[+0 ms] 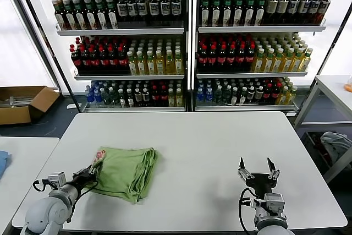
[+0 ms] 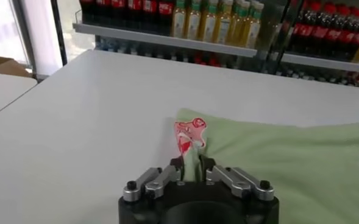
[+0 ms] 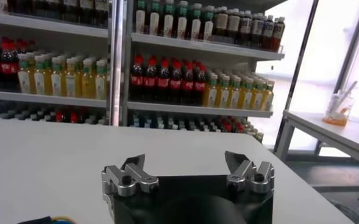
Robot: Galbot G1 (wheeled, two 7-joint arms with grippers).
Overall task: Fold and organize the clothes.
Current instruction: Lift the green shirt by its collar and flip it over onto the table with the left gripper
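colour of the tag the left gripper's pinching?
Red and white tag on the light green shirt; clearest in left wrist view.

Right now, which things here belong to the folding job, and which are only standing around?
Part of the job:
- green shirt, folded into a rough square on the white table
- left tool, closed on the shirt's left edge by its red-and-white tag
- right tool, open, waiting over the table

Only standing around:
- shelves of bottles
- cardboard box on the floor
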